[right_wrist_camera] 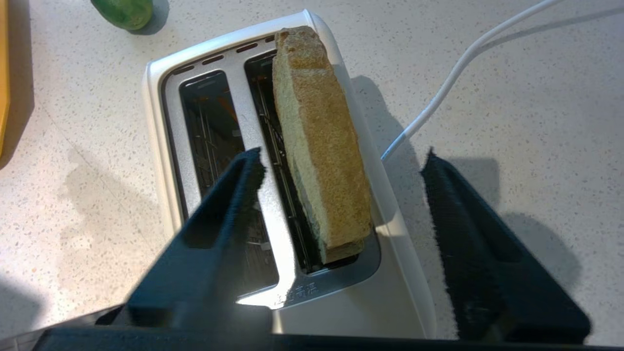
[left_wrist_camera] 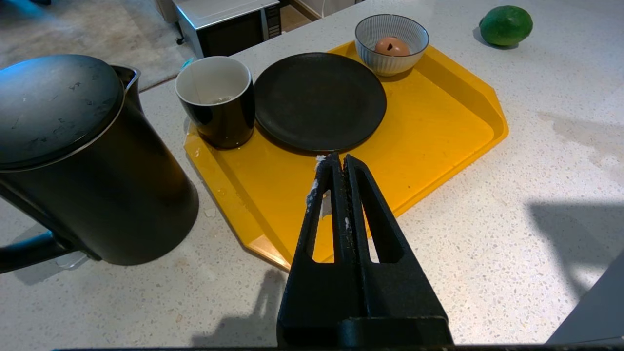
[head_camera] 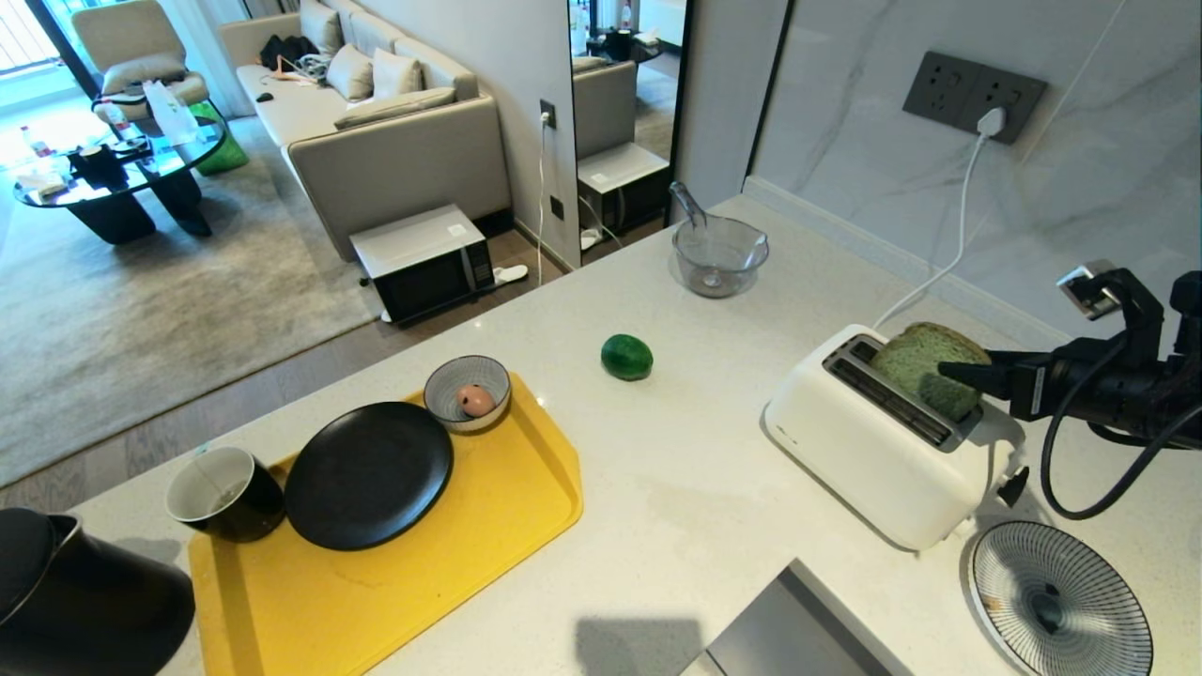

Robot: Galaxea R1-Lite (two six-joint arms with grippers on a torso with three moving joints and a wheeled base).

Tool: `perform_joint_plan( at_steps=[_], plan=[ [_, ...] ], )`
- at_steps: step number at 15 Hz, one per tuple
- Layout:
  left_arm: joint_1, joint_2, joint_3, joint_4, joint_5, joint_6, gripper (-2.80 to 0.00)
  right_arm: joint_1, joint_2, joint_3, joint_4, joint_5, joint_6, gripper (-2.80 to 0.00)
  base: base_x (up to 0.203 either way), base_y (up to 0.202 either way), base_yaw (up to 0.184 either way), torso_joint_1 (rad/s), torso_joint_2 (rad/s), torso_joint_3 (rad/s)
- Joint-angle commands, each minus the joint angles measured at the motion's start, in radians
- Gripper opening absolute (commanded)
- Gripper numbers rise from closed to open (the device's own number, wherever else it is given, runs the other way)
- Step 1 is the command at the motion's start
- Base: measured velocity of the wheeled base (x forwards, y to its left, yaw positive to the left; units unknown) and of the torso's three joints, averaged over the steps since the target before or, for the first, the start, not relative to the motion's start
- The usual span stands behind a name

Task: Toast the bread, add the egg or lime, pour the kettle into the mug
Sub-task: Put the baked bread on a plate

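The bread (head_camera: 930, 372) stands in the toaster (head_camera: 878, 441) slot nearer the wall, at three o'clock from the lime (head_camera: 626, 357), with the right gripper (right_wrist_camera: 341, 170) spread open astride it; whether it's toasted I can't tell. Egg, lime and pouring remain. The patterned bowl (head_camera: 446, 399) holds the egg (head_camera: 476, 400), the mug (head_camera: 225, 493) beside the kettle (head_camera: 84, 591) has a tea bag in it, and the left gripper (left_wrist_camera: 341, 163) hangs closed, empty.

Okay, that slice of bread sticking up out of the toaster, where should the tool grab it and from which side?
Take the bread by its upper part that stands clear of the toaster, coming in at a slant from the right. It stands on edge in the slot nearer the white cord, so one finger fits on each flat face. The right tool is open, with a finger on either side of the slice.
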Motion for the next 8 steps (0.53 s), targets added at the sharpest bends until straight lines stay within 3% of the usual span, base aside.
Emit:
perform_joint_plan(
  at_steps=[1,8],
  plan=[
    [0.000,-0.002,0.014,0.000,0.000,0.000,-2.80,0.000,0.011,-0.006,-0.004,0.004,-0.001,-2.80,0.000,0.000,0.000,0.000,0.00,0.000],
    [0.000,-0.002,0.014,0.000,0.000,0.000,-2.80,0.006,-0.034,0.017,-0.004,0.005,-0.001,-2.80,0.000,0.000,0.000,0.000,0.00,0.000]
  ],
)
